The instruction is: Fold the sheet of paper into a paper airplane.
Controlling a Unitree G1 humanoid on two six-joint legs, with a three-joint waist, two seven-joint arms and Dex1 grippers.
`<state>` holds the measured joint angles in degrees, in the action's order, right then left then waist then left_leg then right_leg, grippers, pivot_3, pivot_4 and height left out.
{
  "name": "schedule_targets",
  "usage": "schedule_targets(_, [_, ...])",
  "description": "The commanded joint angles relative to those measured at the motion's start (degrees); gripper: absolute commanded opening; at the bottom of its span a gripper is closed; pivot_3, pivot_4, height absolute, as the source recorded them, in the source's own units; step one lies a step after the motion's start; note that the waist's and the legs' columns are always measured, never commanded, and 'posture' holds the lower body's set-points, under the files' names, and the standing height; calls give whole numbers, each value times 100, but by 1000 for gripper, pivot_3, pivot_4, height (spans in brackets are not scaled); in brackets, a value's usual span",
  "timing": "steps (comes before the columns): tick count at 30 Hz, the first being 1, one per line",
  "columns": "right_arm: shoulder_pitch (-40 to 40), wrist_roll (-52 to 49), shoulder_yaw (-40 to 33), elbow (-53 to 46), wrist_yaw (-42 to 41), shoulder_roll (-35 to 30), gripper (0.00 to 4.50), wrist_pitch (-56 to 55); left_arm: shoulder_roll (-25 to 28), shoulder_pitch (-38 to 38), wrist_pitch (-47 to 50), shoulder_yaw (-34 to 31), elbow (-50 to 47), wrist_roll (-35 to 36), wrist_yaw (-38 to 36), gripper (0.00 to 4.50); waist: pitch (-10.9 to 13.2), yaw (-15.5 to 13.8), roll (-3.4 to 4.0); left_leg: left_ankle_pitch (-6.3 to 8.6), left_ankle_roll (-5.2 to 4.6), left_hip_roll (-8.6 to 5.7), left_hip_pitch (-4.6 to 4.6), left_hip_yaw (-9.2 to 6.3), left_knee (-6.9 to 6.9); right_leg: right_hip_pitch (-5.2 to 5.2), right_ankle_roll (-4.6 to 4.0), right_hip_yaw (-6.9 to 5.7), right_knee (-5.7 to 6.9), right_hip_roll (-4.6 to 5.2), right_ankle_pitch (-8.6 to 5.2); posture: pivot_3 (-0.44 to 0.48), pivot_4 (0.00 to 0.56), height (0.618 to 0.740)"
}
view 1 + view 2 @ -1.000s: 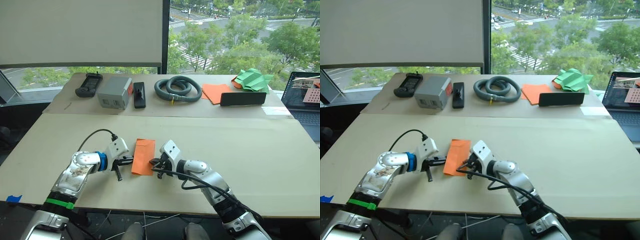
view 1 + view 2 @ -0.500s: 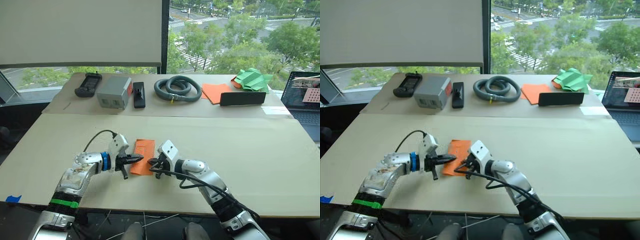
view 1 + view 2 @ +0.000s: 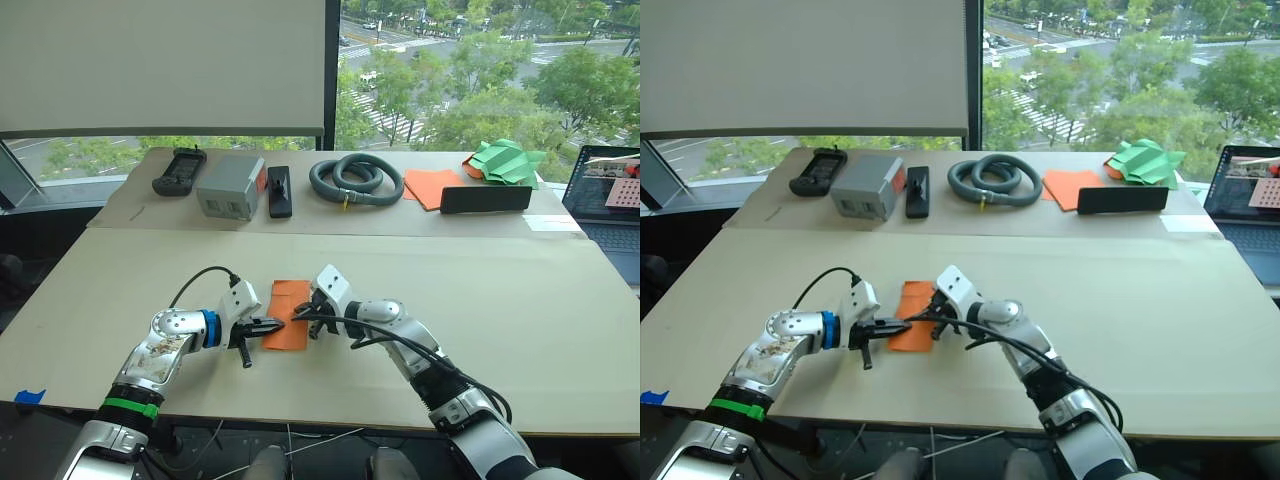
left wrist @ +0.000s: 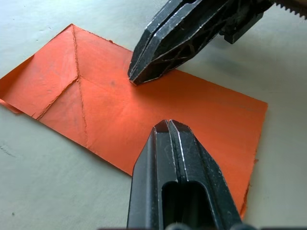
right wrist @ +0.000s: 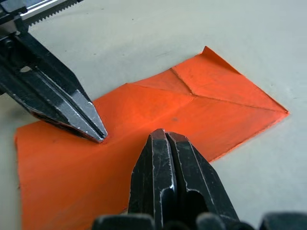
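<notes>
The sheet of paper (image 3: 290, 300) lies flat on the near table as a bright orange rectangle folded in half. Diagonal creases mark one end (image 4: 72, 86). My left gripper (image 3: 277, 325) comes in from the left, shut, with its tip on the paper's near half (image 4: 168, 125). From the right, my right gripper (image 3: 303, 314) is also shut, its tip resting on the paper close to the left one (image 5: 163, 135). The two tips sit a short gap apart over the sheet's middle. No paper airplane shape has formed.
Along the far table stand a black remote (image 3: 178, 170), a grey box (image 3: 230, 187), a black device (image 3: 279, 190), a coiled grey hose (image 3: 355, 180), an orange paper stack (image 3: 430, 185), a black bar (image 3: 485, 198) and green paper shapes (image 3: 505, 160). A laptop (image 3: 610, 200) sits at far right.
The left gripper has moved right from beside the paper onto it. The right gripper has shifted away from the near edge and onto the sheet.
</notes>
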<state>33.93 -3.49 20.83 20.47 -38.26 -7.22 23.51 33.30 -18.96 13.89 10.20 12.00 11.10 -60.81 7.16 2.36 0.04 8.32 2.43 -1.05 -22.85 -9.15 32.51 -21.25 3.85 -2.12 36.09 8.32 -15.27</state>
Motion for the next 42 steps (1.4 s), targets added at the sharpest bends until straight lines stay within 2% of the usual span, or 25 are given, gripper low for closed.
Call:
schedule_targets(1, [249, 141, -159, 766, 92, 13, 23, -212, 74, 237, 146, 182, 65, -202, -19, 0, -3, 9, 5, 0, 0, 0, 2, 0, 0, 1, 0, 0, 0, 0, 0, 0, 150, 702])
schedule_targets(12, [1408, 226, -613, 3004, 260, 347, 23, -1361, 135, 446, 338, 89, -281, -128, 13, 0, -3, 26, 9, -7, -12, -1, 11, 0, -13, 2, 15, 4, 3, -2, 9, 0, 150, 702])
schedule_targets(17, [1441, 290, -634, 3239, 104, 415, 23, -1545, 150, 474, 385, 40, -351, -105, 33, 0, -3, 27, 10, -7, -12, -1, 18, 0, -24, 1, 14, 6, 5, -3, 8, 0, 150, 702])
schedule_targets(22, [1049, 368, -525, 2822, -132, 441, 23, -1428, 153, 469, 359, 6, -335, -119, 31, 0, -5, 26, 11, -7, -12, -1, 22, 1, -27, 2, 15, 11, 5, -3, 7, 0, 150, 702])
schedule_targets(28, [23, 380, -160, 1289, -572, 239, 23, -744, 113, 392, 359, 30, -295, -131, 37, 0, -14, 16, 15, -6, -9, -1, 31, 1, -33, 7, 19, 15, 7, -3, 0, 0, 150, 702])
schedule_targets(34, [-857, 412, 452, -329, -1073, -230, 23, 158, 135, 344, 339, 36, -246, -140, 0, 0, -30, 9, 10, 1, 1, -1, 36, 3, -33, 14, -20, 16, 8, 0, -29, 0, 150, 702])
schedule_targets(42, [-1168, 366, 888, -1125, -1390, -623, 23, 1031, 121, 266, 319, 86, -187, -160, -44, 0, -34, -13, 5, 6, 10, -1, 34, 5, -33, 13, -23, 12, 5, 6, -34, 0, 150, 702])
